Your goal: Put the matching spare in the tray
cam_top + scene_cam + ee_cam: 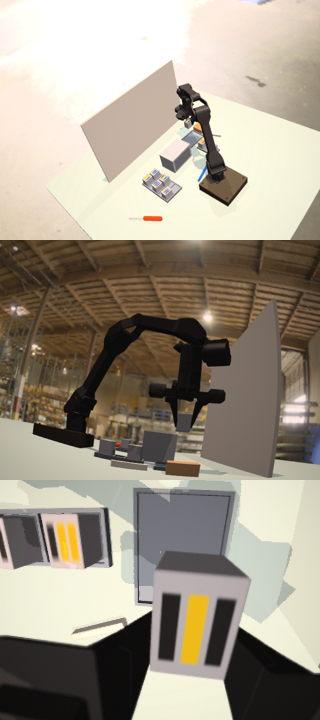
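My gripper [183,425] is shut on a grey block [187,124] [183,419] [200,625] whose top has a yellow stripe between two black ones. The block hangs well above the table. The grey tray [191,138] [159,465] [180,525] is bare; in the wrist view the block covers its lower right corner. A small rack [107,540] beside the tray holds a block [201,142] [134,451] [65,540] with one black and two yellow stripes, and another block [107,447] [22,540]. A larger rack [176,187] holds several striped blocks. No code on a mounted unit's back is visible.
A grey box [175,149] [160,445] stands beside the tray. A tall panel [134,121] [245,400] stands behind. An orange block [198,127] [182,468] and a pale stick [128,465] [100,628] lie near the tray. A red-handled screwdriver [152,218] and blue stick [202,174] lie farther off.
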